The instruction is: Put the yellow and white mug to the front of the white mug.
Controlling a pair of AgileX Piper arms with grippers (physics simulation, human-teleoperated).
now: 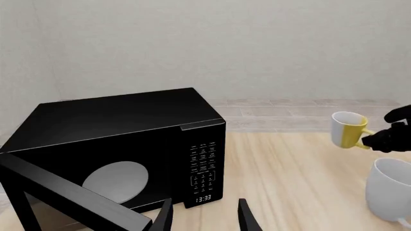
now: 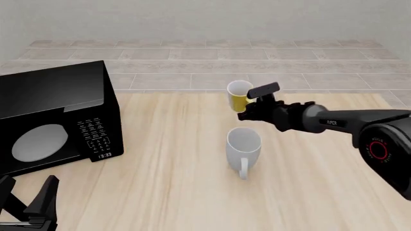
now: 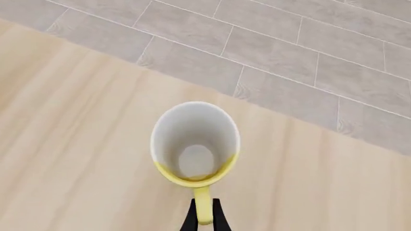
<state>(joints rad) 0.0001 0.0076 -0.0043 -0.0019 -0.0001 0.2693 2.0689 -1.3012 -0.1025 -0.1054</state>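
Nearest the camera, at the table's left corner: left gripper, fingers spread, holding nothing. Just beyond, at far left: black microwave, display reading 13:33. Mid-table: white mug, upright, handle toward the camera. Past it, close but not touching: yellow mug, lifted off the wood and tilted, white inside facing up and leftward. Pinched by its yellow handle in the right gripper, fingers narrow around it. Farthest: grey tiled floor, pale wall.
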